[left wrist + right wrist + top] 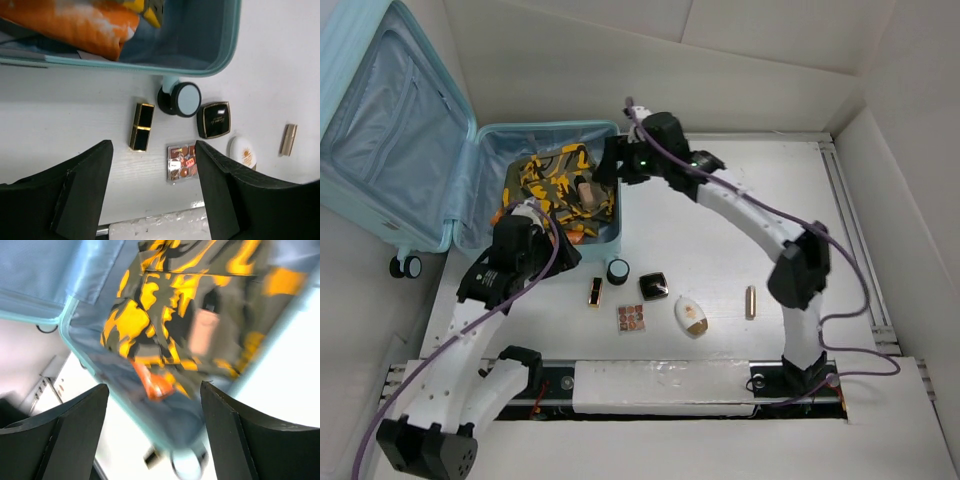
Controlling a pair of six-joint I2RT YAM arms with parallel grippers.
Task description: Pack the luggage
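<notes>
The luggage (410, 150) lies open, its lid at the far left and its base (612, 232) holding camouflage clothing (555, 180), orange cloth (75, 25) and a beige item (202, 332). My left gripper (532, 220) is open and empty at the base's near rim; in its wrist view (152, 148) it hangs above the table over a black-gold lipstick (142, 127) and a small brown palette (182, 162). My right gripper (610, 165) is open and empty above the base's right side, over the clothing (153, 387).
On the table in front of the luggage lie the lipstick (594, 292), a black compact (654, 286), the palette (631, 317), a white oval case (691, 316) and a gold tube (751, 302). A caster wheel (618, 271) sticks out beside them. White walls enclose the table.
</notes>
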